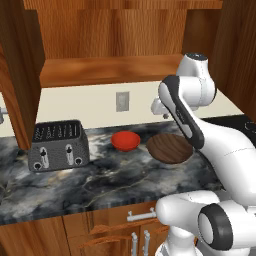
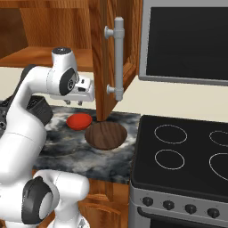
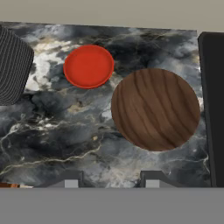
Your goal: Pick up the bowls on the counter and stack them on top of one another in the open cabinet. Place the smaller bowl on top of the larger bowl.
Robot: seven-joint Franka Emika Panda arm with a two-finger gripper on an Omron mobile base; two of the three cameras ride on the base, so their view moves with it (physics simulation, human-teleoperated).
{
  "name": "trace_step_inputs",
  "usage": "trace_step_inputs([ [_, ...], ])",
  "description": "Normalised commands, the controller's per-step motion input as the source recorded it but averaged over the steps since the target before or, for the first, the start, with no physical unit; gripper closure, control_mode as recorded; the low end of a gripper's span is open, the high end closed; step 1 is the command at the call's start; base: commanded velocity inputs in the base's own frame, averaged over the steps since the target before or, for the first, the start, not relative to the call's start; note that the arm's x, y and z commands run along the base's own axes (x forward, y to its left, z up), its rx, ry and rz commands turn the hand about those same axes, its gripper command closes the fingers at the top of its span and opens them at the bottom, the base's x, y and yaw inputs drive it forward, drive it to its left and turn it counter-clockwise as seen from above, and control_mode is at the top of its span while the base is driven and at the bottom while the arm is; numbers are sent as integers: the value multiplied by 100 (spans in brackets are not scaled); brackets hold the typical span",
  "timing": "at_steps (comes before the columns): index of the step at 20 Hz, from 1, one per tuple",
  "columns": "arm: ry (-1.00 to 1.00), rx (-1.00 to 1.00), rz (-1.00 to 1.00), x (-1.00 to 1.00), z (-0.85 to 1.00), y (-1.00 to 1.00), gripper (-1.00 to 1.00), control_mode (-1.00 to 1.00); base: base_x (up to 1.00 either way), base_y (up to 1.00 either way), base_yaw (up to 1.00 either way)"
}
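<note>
The small red bowl (image 1: 125,140) (image 2: 79,120) (image 3: 89,66) sits on the dark marble counter (image 1: 100,175) (image 3: 65,131), and the wider brown wood-grain bowl (image 1: 169,148) (image 2: 106,135) (image 3: 155,109) rests just to its right, a small gap between them. My gripper (image 1: 162,115) (image 2: 73,103) (image 3: 111,179) hovers well above both bowls, pointing down, open, with nothing between its fingers. Above the counter stands the open wooden cabinet, with its bare shelf board (image 1: 110,70) (image 2: 26,55).
A dark toaster (image 1: 57,145) (image 3: 13,65) stands left of the red bowl. The black stovetop (image 2: 187,151) (image 3: 212,109) borders the counter on the right. The open cabinet door (image 2: 120,58) with its metal handle hangs over the brown bowl's far side. A wall outlet (image 1: 122,101) is behind.
</note>
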Motion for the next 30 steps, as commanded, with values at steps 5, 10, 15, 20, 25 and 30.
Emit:
trace_step_inputs([
  [5, -1, 0, 0, -9, 0, 0, -100, -100, 0, 0, 0],
  [10, 0, -1, 2, -23, 0, 3, -100, -100, 0, 0, 0],
  [15, -1, -3, 3, -25, -6, 8, -100, -100, 0, 0, 0],
  [20, 0, -3, 3, -13, -9, 11, -100, -100, 0, 0, 0],
  [25, 0, -6, 4, -13, -15, 13, -100, -100, 0, 0, 0],
  [30, 0, -6, 5, -6, -10, 9, -100, -100, 0, 0, 0],
])
